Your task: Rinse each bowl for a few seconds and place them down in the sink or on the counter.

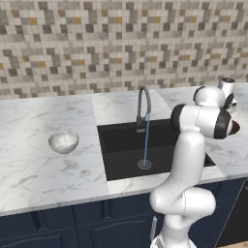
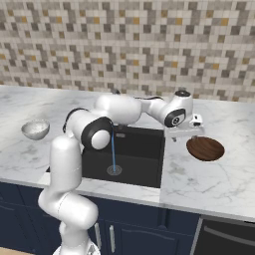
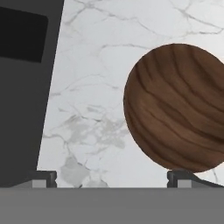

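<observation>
Brown wooden bowl on marble counter beside black sink, faucet running, jaws spread, empty, just beside it

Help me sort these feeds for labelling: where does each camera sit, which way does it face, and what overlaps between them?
Left base view: behind the arm to its left, looking forward and down at the sink, running faucet, speckled bowl; arm rises lower right.
Right base view: behind to the right, same counter; arm lower left, end effector beside the wooden bowl.
Hand view: on the hand, looking down at that bowl; open fingertips at the bottom.
Shared: both base views show sink, water stream, both bowls.
</observation>
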Motion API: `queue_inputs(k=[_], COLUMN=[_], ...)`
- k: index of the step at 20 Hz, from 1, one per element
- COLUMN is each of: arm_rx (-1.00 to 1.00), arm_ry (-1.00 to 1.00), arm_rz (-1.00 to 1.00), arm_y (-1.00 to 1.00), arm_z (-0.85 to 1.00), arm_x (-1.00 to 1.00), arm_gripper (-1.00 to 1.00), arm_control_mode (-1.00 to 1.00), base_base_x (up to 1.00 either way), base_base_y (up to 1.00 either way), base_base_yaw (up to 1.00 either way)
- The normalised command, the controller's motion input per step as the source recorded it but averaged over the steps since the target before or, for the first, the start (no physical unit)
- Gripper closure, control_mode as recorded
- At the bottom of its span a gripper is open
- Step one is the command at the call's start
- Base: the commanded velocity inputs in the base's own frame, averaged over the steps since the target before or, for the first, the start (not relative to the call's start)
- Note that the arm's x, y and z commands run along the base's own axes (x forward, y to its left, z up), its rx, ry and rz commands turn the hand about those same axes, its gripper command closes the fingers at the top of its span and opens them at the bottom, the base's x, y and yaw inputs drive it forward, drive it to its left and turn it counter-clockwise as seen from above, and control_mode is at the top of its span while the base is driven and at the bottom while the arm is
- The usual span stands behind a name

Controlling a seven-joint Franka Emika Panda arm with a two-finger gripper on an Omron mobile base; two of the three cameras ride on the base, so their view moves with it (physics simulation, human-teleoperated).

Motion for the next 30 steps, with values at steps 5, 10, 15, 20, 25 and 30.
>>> queue_inputs(k=[5, 10, 15, 20, 25, 30], arm_rx=[-0.02, -0.03, -0.01, 0.0, 0.0, 0.0], arm_ry=[0.0, 0.0, 0.0, 0.0, 0.0, 0.0], arm_rz=[0.0, 0.01, 0.02, 0.03, 0.03, 0.03], arm_y=[-0.08, -0.11, -0.13, -0.1, -0.07, -0.1], arm_z=[-0.2, -0.17, -0.16, -0.1, -0.09, -0.14], arm_x=[-0.04, -0.01, 0.0, 0.06, 0.07, 0.11], arm_gripper=[-1.0, -1.0, -1.0, -1.0, -1.0, -1.0], arm_control_mode=[-1.0, -1.0, -1.0, -1.0, -1.0, -1.0], base_base_x=[0.0, 0.0, 0.0, 0.0, 0.0, 0.0], base_base_y=[0.0, 0.0, 0.0, 0.0, 0.0, 0.0], base_base_yaw=[0.0, 0.0, 0.0, 0.0, 0.0, 0.0])
